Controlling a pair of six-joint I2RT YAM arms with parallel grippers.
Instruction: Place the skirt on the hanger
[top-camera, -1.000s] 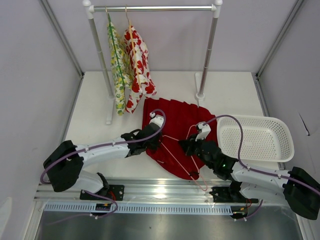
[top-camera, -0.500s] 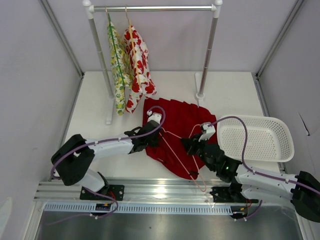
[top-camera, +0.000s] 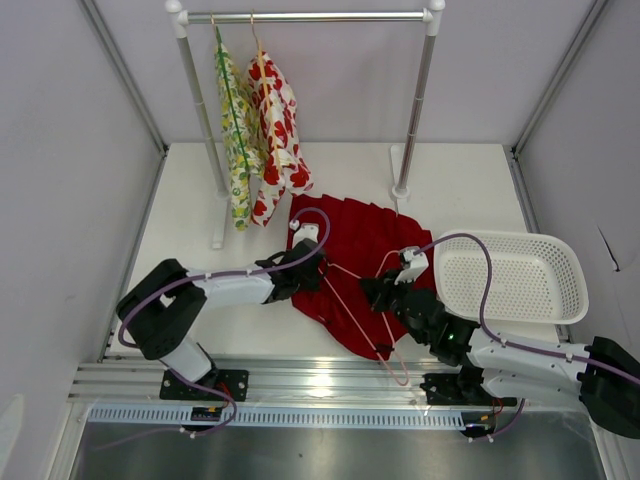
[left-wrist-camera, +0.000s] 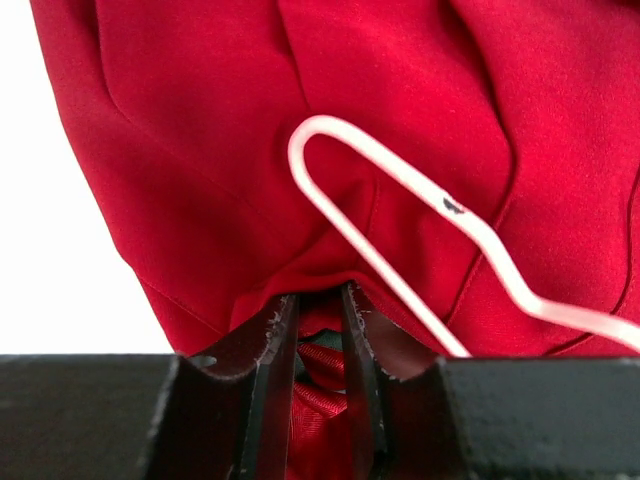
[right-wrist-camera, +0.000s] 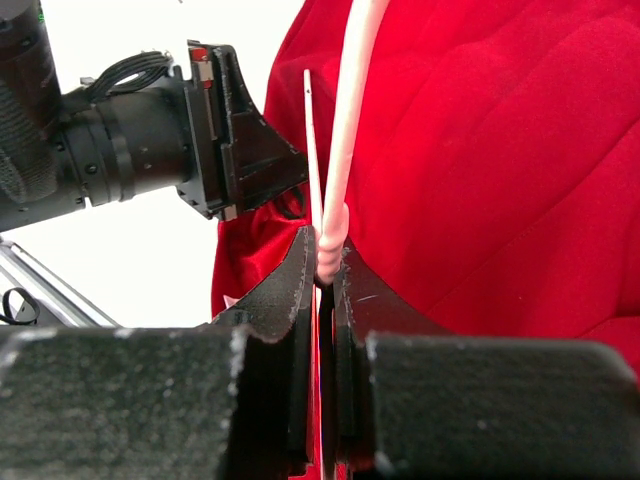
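Skirt: spread flat on the tabletop, between the garment rail and the arms, just left of the white basket.
Hanger: held up over the red cloth, hook toward the far edge, one rounded shoulder just beyond the pinched fold.
Left tool: narrowed to a slim gap, pinching a raised fold at the skirt's left edge (waistband or hem, cannot tell).
Right tool: all but shut, clamped on the hanger's wire.
Step in hand: most likely opening the skirt's edge and feeding the hanger's shoulder inside.
Doing it well: lift the fold just enough to open a mouth; steer the rounded shoulder in at a low angle; grip the wire firmly against twisting; draw cloth over wire rather than shoving wire into cloth.
Risk: pinching both layers at once, leaving no opening.
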